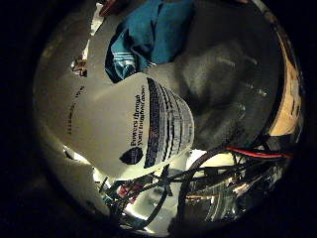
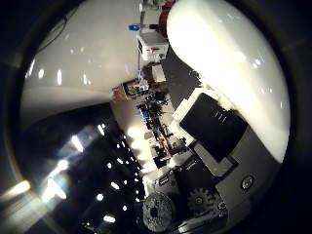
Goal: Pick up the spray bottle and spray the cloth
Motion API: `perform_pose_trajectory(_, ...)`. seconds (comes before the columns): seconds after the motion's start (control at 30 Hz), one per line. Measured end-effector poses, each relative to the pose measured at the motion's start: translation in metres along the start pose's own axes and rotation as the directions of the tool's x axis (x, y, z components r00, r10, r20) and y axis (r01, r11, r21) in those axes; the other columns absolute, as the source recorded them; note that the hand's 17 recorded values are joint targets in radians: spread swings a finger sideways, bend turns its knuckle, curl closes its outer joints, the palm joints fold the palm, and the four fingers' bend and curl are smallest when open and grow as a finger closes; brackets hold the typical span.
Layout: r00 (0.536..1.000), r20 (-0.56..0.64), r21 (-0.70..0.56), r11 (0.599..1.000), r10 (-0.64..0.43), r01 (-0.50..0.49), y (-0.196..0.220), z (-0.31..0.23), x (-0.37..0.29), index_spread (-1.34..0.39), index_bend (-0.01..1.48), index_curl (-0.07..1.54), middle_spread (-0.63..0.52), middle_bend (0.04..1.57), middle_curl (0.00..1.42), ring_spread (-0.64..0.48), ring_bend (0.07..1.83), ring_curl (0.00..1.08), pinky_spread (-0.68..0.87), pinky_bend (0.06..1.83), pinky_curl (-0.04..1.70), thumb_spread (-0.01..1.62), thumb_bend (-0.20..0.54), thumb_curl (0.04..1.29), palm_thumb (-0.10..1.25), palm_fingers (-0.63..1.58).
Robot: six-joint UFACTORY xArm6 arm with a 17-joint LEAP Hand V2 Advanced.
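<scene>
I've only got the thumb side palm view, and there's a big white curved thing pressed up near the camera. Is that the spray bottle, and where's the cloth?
Observer: Yes. The little finger side view shows the white spray bottle close to the palm, its printed label facing the camera.
Operator: And the cloth?
Observer: A blue cloth lies crumpled beyond the bottle, on a dark grey surface.
Operator: Is the bottle touching the cloth?
Observer: Their outlines overlap in that view, but I cannot tell whether they touch.
Operator: Is the hand wrapped around the bottle?
Observer: In your view, parts of the hand lie against the bottle; neither view shows the grip itself.
</scene>
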State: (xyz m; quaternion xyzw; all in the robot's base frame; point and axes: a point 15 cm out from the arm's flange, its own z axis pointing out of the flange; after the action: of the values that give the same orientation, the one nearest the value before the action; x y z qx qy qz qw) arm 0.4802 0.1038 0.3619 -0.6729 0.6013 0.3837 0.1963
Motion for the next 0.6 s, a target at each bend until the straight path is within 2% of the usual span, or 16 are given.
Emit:
perform_pose_trajectory(0.23,1.0,-0.004,-0.014,1.0,-0.019,0.019,0.015,-0.005,-0.014,-0.24,1.16,0.78,-0.17,1.32,0.85,-0.23,1.36,0.83,-0.21,1.09,1.34,0.91,-0.015,0.84,0.94,1.11)
perform_pose_trajectory(0.6,1.0,0.007,-0.026,0.999,0.023,-0.023,-0.003,0.02,0.007,-0.24,1.16,0.78,-0.17,1.32,0.85,-0.23,1.35,0.84,-0.2,1.09,1.34,0.93,-0.015,0.83,0.94,1.1)
